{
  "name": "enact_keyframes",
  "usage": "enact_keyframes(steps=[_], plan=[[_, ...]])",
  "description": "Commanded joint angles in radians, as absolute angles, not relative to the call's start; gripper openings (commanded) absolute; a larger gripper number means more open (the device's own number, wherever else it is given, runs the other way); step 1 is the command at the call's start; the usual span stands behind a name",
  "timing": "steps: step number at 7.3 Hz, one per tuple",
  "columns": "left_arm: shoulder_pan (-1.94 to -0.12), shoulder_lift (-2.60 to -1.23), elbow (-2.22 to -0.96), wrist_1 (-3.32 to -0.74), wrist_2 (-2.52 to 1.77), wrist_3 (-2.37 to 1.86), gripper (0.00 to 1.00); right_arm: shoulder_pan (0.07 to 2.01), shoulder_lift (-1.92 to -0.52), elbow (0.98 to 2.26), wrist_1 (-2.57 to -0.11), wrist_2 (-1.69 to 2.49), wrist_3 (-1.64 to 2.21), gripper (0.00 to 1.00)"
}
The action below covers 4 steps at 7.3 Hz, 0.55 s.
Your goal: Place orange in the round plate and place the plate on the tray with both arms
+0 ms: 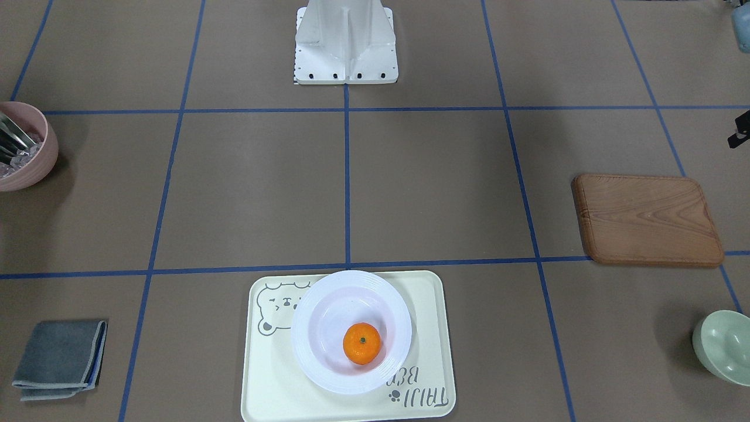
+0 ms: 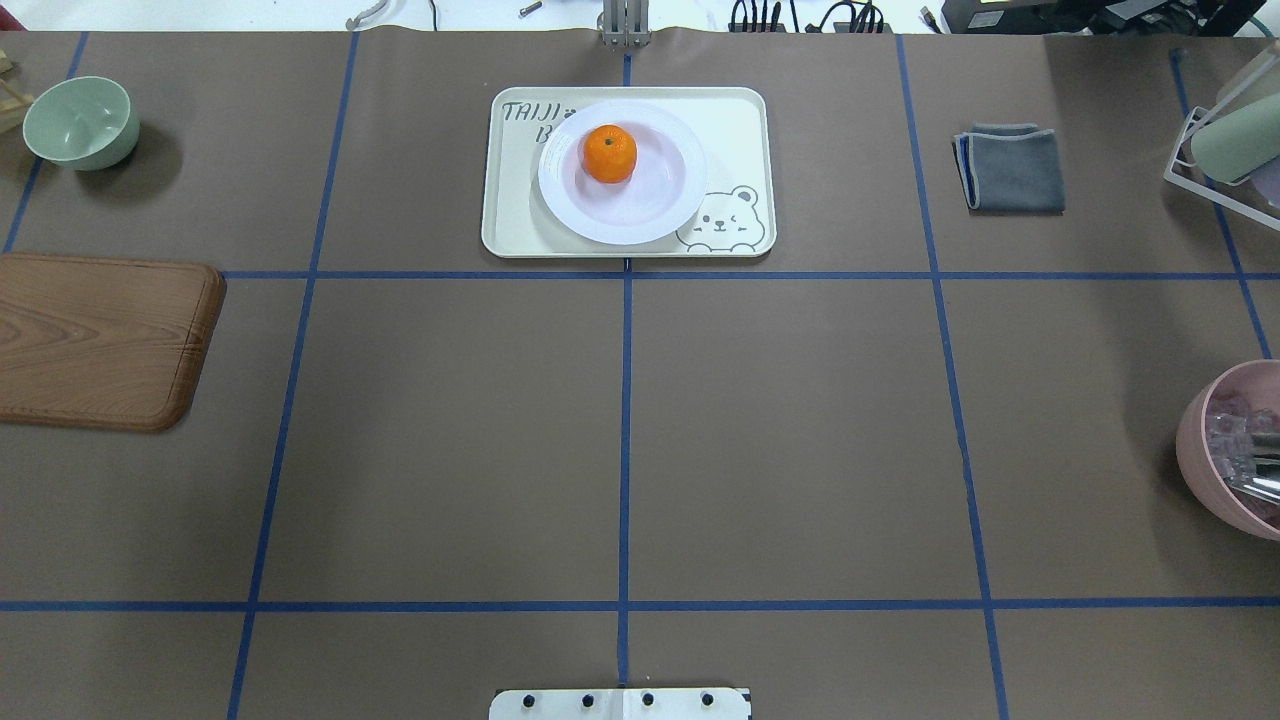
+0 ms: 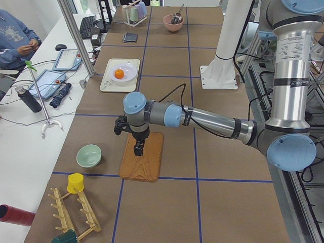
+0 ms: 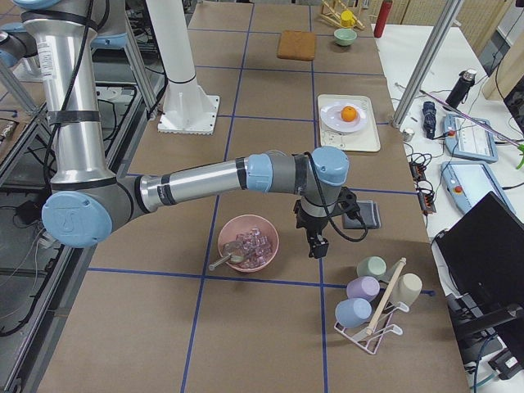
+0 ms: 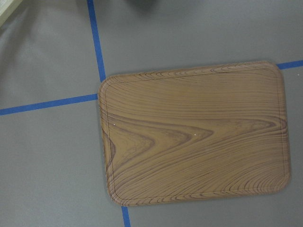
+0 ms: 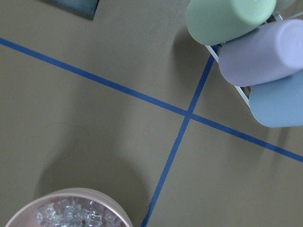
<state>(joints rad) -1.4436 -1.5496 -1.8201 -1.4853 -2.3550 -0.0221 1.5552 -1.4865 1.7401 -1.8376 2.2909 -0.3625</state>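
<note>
The orange (image 1: 362, 343) (image 2: 610, 154) lies in the white round plate (image 1: 304, 346) (image 2: 565, 215). That plate stands on the cream tray (image 1: 269, 387) (image 2: 515, 225) with the bear drawing, at the table's far middle. Only the side views show the arms clearly. My left gripper (image 3: 137, 150) hangs pointing down over the brown wooden board (image 3: 142, 156), far from the tray. Between the pink bowl (image 4: 247, 243) and the cup rack (image 4: 377, 295), my right gripper (image 4: 318, 248) also points down. I cannot tell whether either gripper is open or shut.
The wooden board (image 2: 100, 340) fills the left wrist view (image 5: 194, 135). A pale green bowl (image 2: 80, 122) sits far left, a folded grey cloth (image 2: 1012, 168) far right. The pink bowl (image 2: 1235, 450) holds ice cubes and tongs. A person (image 3: 15, 35) sits beyond the table's far side.
</note>
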Motion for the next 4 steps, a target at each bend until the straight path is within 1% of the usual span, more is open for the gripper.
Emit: enact_keyframes(steps=[1,4], plan=[[-1.443,-1.551,-1.818,-1.483,-2.367,-0.026,0.98,1.552,-1.488,1.741,-1.841,2.286,-0.362,1.0],[-1.443,-1.551,-1.821,-1.486,-2.428,-0.106,0.98,1.545,-1.486,1.743,-1.844,2.289,-0.341,1.0]])
